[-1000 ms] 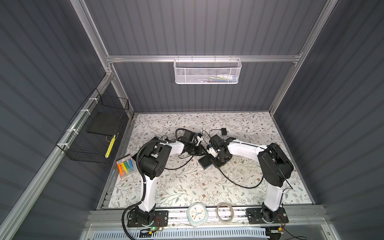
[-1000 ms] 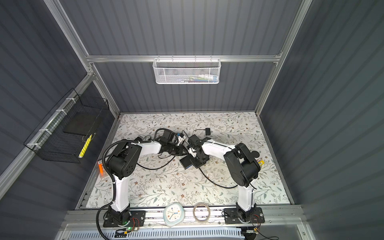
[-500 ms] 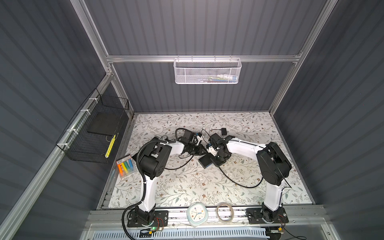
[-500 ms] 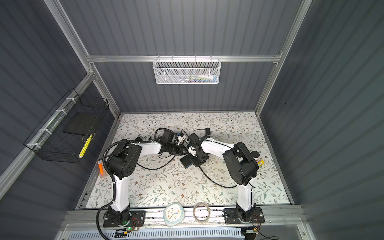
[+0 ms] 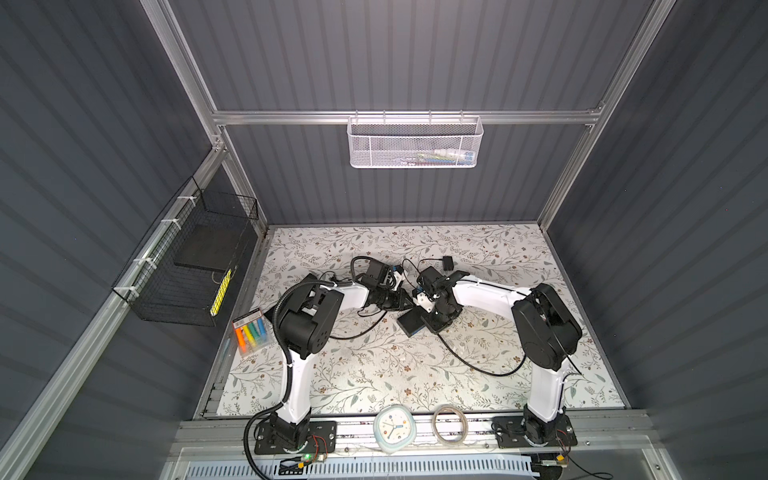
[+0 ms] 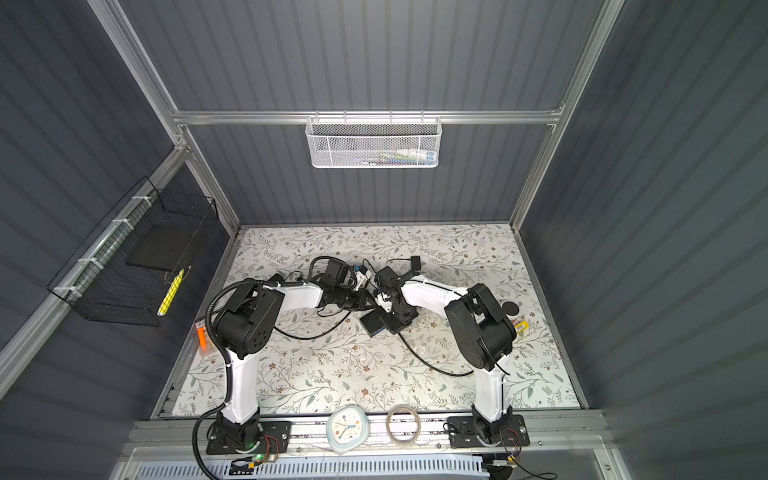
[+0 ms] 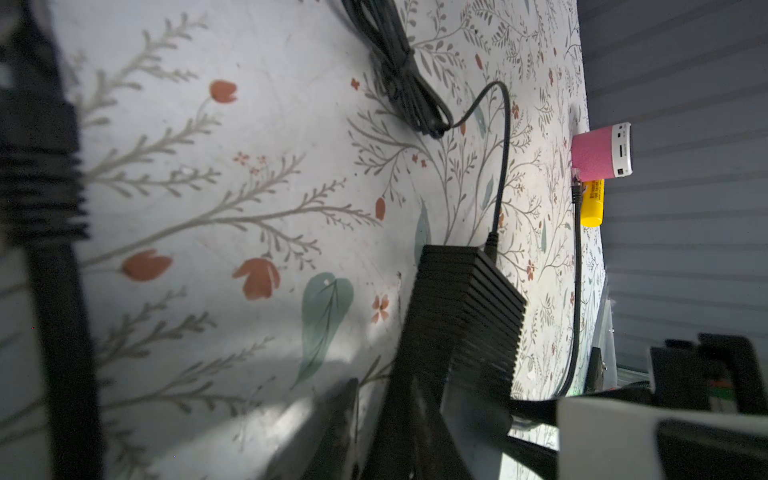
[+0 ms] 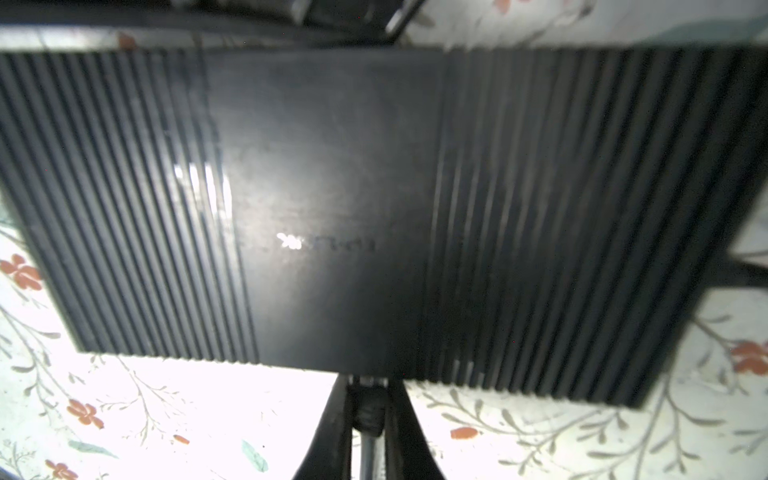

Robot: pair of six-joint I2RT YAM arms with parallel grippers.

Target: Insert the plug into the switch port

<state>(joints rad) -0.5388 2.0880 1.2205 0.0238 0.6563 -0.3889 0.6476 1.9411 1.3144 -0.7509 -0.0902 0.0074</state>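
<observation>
Box [image 5: 409, 321]: flat, black and ribbed, lying near the middle of the flowered table [image 5: 374, 374]. A blue strip [image 6: 376, 331] runs along the long side nearer the front. Both arms meet at the box.

Right gripper [image 8: 368, 399]: the fingers [image 8: 328, 415] are clamped on the plug [image 8: 368, 409], one on each side. In the right wrist view the tip of the plug sits against the middle of one long edge of the box. The port is hidden behind the plug, and how deep the plug sits cannot be told. The plug cable [image 5: 469, 365] trails from the gripper in a loop across the table toward the base of the right arm.

Left gripper [image 5: 402, 300]: in both top views it sits at the corner of the box farthest from the front. In the left wrist view its dark fingers [image 7: 332, 428] are closed on the near end of the box. A second cable [image 7: 500, 166] enters the box at the far end and leads back to a coiled bundle [image 7: 399, 66] on the table.

A pink speaker [image 7: 598, 151] and a yellow tube [image 7: 592, 203] lie at the table edge, well apart from the box.
</observation>
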